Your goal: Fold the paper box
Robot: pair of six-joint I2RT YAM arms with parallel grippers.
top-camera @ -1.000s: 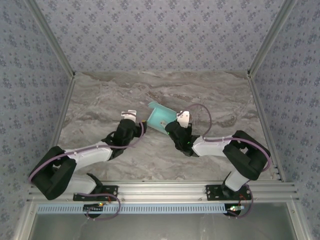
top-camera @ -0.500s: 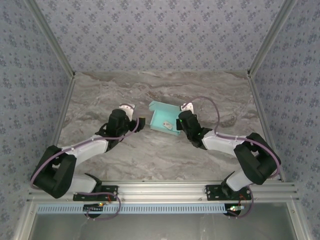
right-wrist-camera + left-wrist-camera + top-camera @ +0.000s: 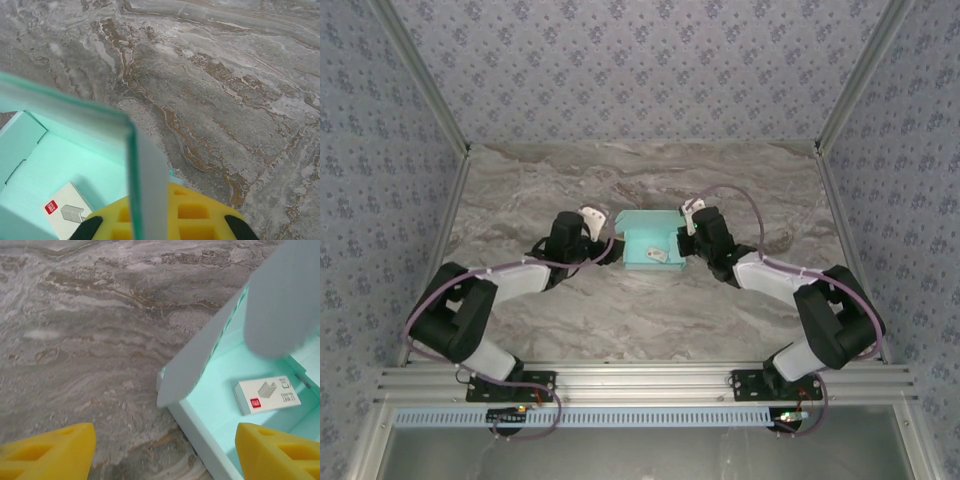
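At the middle of the table [image 3: 620,310], the paper box [image 3: 650,240] sits half formed: side walls raised, top open, a small white staple box inside. The right gripper [image 3: 687,225] pinches one wall; the left gripper [image 3: 603,235] hangs spread at the opposite wall. Closing the flaps appears to remain.

This looks like a robot test cell in a lab. A left arm [image 3: 510,284] and a right arm [image 3: 767,276] are bolted to a slotted aluminium rail [image 3: 640,378] at the near edge of a marble-patterned worktop [image 3: 520,310]. Aluminium posts [image 3: 418,75] frame the walls [image 3: 640,70], which are papered (a small blue flower print). A toothed cable duct [image 3: 640,416] runs below the rail.
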